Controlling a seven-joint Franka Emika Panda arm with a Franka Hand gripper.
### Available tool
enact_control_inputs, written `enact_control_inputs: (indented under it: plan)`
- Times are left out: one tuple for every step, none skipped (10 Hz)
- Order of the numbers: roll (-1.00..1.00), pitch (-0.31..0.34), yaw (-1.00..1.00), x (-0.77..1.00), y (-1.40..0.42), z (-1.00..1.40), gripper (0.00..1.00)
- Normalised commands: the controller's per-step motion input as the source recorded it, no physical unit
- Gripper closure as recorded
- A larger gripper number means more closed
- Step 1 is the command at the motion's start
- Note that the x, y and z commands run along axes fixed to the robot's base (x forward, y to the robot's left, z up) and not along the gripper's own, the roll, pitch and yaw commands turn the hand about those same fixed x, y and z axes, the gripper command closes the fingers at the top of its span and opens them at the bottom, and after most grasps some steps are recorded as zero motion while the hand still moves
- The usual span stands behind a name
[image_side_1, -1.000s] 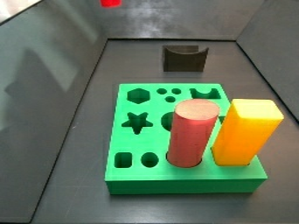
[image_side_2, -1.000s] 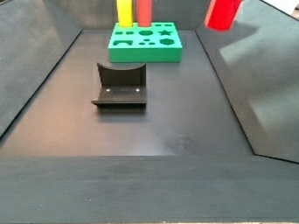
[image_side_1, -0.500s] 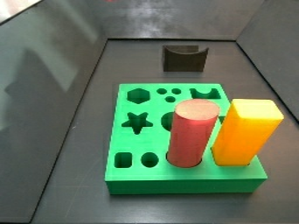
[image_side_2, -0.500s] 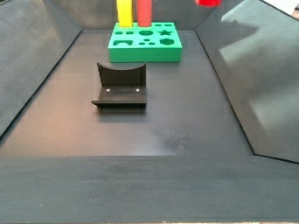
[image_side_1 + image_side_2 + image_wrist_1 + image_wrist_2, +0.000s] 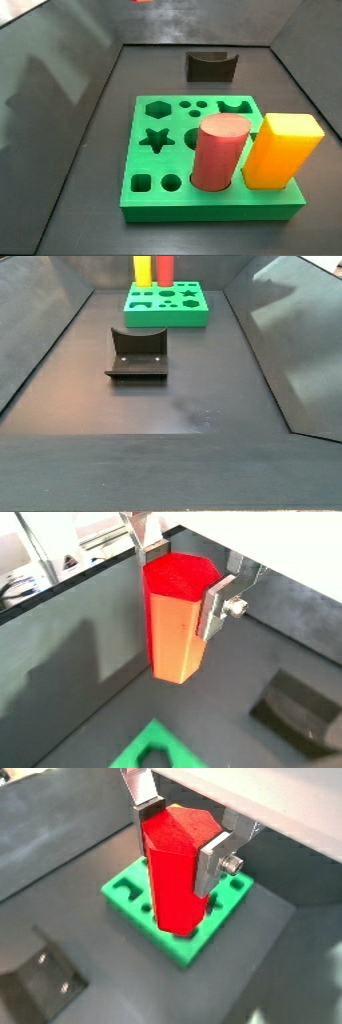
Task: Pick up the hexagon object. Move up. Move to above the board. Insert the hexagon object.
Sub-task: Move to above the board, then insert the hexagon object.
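Hexagon object held aloft; transit toward the board in hand.

The gripper (image 5: 185,830) was raised well above the floor, out of both side views save a red sliver at one top edge, its jaws clamped on the upper end of the hexagon object (image 5: 174,868), which hung upright. In a wrist view the board (image 5: 126,892) lay below, partly behind the prism. The step was judged to be the move above the board; next, alignment over the hexagon hole (image 5: 159,105) and matching of facets were called for. The pinkish-red cylinder (image 5: 221,152) and yellow-orange block (image 5: 282,150) stood in the board, apart from that hole. The fixture (image 5: 136,353) stood well clear.
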Motion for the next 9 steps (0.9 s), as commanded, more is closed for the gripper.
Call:
enact_control_inputs:
  plan:
    - [0.02,0.141,0.01,0.52,-1.00,0.22,1.00]
    - [0.02,0.140,0.01,0.55,-1.00,0.22,1.00]
    - [0.03,0.132,0.01,0.45,-0.77,0.18,1.00]
    - [0.05,0.126,0.01,0.32,-0.51,0.12,1.00]
    - [0.06,0.105,0.01,0.22,-0.31,0.08,1.00]
    - [0.07,0.077,0.01,0.14,-0.19,0.05,1.00]
    - [0.00,-0.009,0.00,-0.02,0.00,0.00,1.00]
    - [0.00,-0.009,0.00,0.00,0.00,0.00,1.00]
    - [0.00,0.000,0.03,-0.03,0.00,-0.14,1.00]
